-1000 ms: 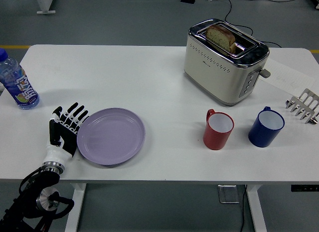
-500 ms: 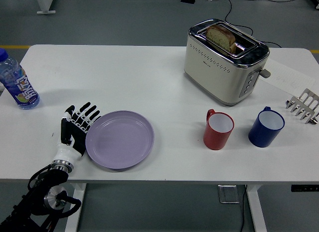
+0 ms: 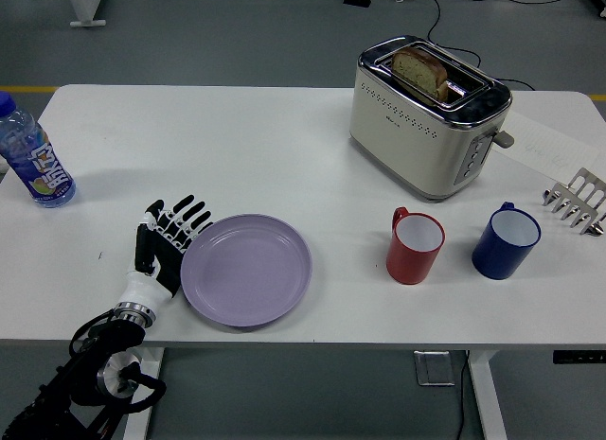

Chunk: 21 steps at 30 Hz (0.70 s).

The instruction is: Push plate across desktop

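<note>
A lilac plate (image 3: 247,269) lies flat on the white table (image 3: 284,156), near the front edge and left of the middle. My left hand (image 3: 169,239) stands against the plate's left rim with its fingers spread and straight, holding nothing. Its black forearm comes up from the lower left corner. My right arm is not in view.
A red mug (image 3: 415,245) and a blue mug (image 3: 506,240) stand to the plate's right. A steel toaster (image 3: 426,115) with a bread slice is at the back right. A water bottle (image 3: 31,156) stands at the far left. A metal rack (image 3: 576,202) sits at the right edge.
My left hand has slid to the right along the table, and the plate has moved to the right with it, closer to the red mug.
</note>
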Available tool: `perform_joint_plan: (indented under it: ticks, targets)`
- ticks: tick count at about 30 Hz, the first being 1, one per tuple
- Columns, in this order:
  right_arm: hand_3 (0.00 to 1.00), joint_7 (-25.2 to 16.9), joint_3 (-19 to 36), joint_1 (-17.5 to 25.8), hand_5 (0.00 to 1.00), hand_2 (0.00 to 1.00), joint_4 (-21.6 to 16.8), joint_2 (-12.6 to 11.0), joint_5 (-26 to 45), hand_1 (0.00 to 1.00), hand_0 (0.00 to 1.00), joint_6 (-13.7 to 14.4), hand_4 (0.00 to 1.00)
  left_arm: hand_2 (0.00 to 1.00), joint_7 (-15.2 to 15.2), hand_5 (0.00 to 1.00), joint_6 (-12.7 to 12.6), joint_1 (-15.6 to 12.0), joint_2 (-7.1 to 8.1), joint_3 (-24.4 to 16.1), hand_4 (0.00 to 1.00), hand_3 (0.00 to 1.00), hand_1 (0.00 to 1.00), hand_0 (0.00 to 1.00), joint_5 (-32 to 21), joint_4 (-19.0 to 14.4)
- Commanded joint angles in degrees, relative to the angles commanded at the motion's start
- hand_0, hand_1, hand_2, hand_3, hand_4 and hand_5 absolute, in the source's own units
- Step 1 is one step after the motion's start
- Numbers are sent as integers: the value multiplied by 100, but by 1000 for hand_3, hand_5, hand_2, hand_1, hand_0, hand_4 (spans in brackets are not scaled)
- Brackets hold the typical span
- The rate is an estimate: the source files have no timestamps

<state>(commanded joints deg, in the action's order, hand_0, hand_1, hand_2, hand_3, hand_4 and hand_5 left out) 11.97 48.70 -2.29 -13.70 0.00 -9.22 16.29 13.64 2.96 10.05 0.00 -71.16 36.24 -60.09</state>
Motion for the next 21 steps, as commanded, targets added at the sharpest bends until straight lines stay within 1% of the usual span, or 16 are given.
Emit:
perform_joint_plan:
  ticks: [11,21]
  targets:
    - [630,-4,-20,-15,560,639,-1,0,2,547,600,-9,382,728,12,998,8,74,0,129,556,706,762,764,-72,10]
    - [629,-9,-55,-8,558,638,-5,0,27,546,600,-12,383,728,21,998,11,115,0,346,556,706,761,764,-138,25]
